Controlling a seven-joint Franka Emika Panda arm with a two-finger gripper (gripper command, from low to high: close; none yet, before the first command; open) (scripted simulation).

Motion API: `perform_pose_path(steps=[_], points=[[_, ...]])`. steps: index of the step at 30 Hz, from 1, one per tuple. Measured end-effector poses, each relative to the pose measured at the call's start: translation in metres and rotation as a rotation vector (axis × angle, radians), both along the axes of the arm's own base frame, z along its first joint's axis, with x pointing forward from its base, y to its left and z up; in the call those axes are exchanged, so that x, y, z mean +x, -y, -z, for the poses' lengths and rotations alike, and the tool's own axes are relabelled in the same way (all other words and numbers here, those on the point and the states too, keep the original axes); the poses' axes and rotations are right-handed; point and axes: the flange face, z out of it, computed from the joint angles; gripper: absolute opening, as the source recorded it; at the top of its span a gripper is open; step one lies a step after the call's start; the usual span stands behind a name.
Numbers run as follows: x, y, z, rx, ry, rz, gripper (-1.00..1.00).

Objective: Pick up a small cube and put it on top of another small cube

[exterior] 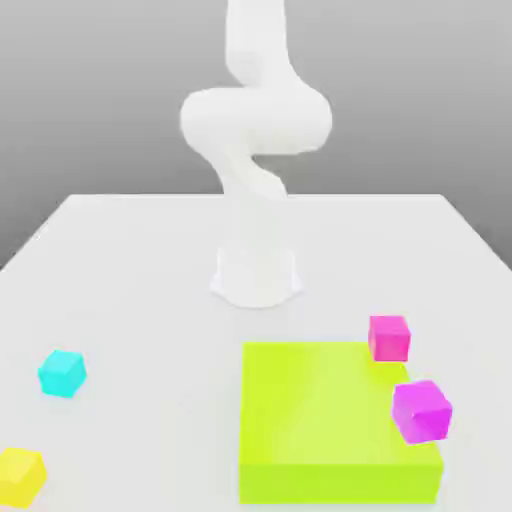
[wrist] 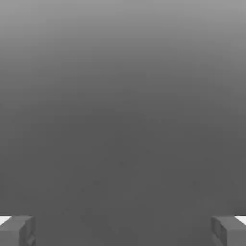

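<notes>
In the exterior view, we see a smooth white robot arm (exterior: 256, 130) rising from its base at the far part of a pale, flat table (exterior: 150, 260). Toward the exterior view's left sits a small plain cyan cube (exterior: 62, 373), with a small yellow cube (exterior: 20, 477) nearer the camera, apart from it and close to the picture's edge. Toward the exterior view's right lies a broad, flat lime-green block (exterior: 320, 405). By its right side we find a small magenta-pink cube (exterior: 389, 339) and, nearer us, a tilted violet-pink cube (exterior: 421, 411). In the hand view, the dark grey gripper (wrist: 123, 231) has its two fingers spread wide, nothing between them, against a plain grey background.
</notes>
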Motion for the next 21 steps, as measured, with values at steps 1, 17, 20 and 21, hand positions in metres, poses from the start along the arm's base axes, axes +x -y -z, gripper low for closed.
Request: perform_pose_path(steps=[1,17,20,21], points=[[0.012,0.014,0.021,0.026,-0.031,0.068,0.0],[-0.018,0.233,0.362,0.452,-0.4,1.119,0.0],[-0.064,0.259,0.42,0.544,-0.45,1.338,0.0],[-0.079,0.264,0.439,0.575,-0.467,1.408,0.0]])
